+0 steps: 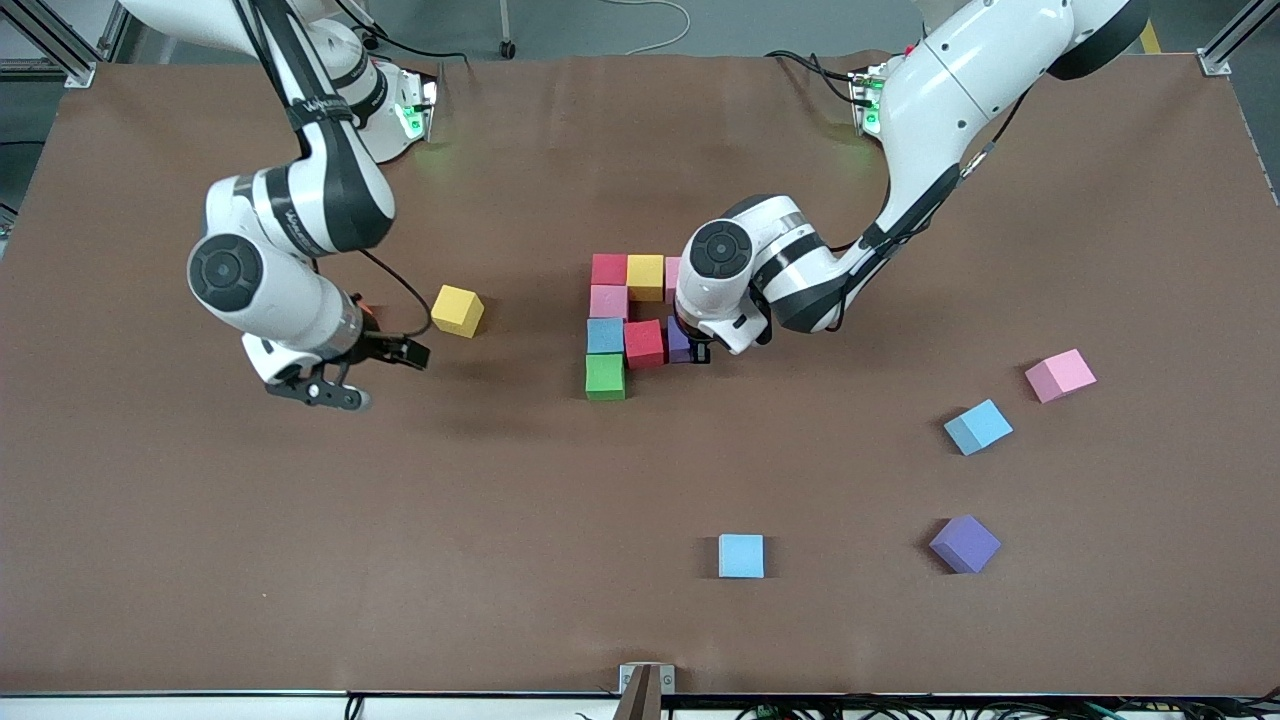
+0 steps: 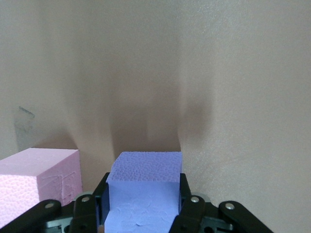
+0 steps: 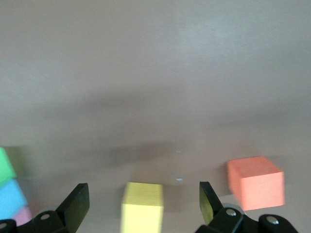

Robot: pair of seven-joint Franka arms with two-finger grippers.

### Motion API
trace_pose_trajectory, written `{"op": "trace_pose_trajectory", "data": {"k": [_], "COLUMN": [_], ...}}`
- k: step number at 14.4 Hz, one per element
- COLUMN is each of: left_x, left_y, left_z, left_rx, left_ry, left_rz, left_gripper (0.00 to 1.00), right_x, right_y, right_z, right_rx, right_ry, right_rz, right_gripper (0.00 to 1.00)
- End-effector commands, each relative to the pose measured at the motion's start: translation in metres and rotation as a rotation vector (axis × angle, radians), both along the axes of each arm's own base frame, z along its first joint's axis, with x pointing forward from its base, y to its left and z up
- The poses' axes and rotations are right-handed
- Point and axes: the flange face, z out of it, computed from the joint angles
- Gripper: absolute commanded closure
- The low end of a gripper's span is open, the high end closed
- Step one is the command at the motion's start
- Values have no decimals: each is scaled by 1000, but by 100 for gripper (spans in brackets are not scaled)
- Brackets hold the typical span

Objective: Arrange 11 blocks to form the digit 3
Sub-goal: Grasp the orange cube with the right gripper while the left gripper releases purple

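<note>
Several blocks form a cluster mid-table: red, yellow, pink, blue, red and green. My left gripper is down at this cluster, shut on a purple block that sits beside the lower red one. Another pink block stands close by it. My right gripper hovers open toward the right arm's end of the table. A loose yellow block lies near it and shows between the open fingers, apart from them.
An orange block lies beside the loose yellow one. Toward the left arm's end lie a pink block, a blue block and a purple block. Another blue block lies nearer the front camera.
</note>
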Motion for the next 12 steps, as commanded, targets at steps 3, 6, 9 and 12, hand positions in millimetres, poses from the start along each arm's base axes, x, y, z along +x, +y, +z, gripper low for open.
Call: {"op": "trace_pose_trajectory", "data": {"k": [3, 6, 9, 12], "left_x": [6, 6, 4, 6], "left_y": [-10, -14, -15, -12], "left_z": [-3, -7, -8, -9], "left_rx": [-2, 7, 8, 11], "left_ry": [-20, -26, -25, -25], "left_rz": [-9, -14, -17, -13], "left_gripper": [75, 75, 74, 70], "right_x": [-49, -75, -94, -98], "right_y": [-80, -108, -119, -148], "right_z": [-40, -80, -102, -110], "right_rx": [17, 10, -1, -7], "right_ry": [-32, -101, -162, -157], "right_rz": [92, 104, 110, 142], "right_gripper": [0, 0, 0, 0]}}
